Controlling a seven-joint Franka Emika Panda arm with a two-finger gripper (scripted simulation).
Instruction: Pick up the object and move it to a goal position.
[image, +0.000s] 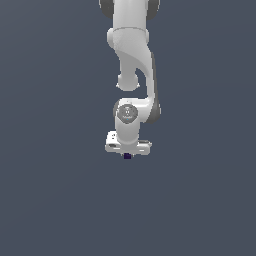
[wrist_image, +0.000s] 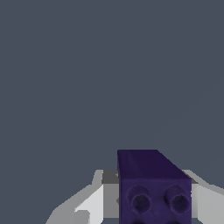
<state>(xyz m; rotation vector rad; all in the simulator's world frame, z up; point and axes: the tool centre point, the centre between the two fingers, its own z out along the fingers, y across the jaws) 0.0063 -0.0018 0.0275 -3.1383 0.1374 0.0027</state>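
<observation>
**One object in the grip, goal not in view**

One Franka arm (image: 131, 60) hangs down over a plain grey surface (image: 50, 200). At its lower end the gripper (image: 128, 153) points downward, and the object (image: 127, 156), a small dark purple block, shows directly beneath the gripper's white body.

Wrist view: the object (wrist_image: 153, 188) sits between the two white fingers (wrist_image: 89, 203), which lie close against its sides. Round hollow studs show on the face nearest the camera. The jaws are closed to the block's width and appear to have hold of it.

Progress, as a judgement: the grasp looks made. Whether the block is lifted clear of the surface below the gripper cannot be told; no shadow or gap is legible. No goal marker appears in either view, so the carry to the goal is taken as outstanding.
</observation>
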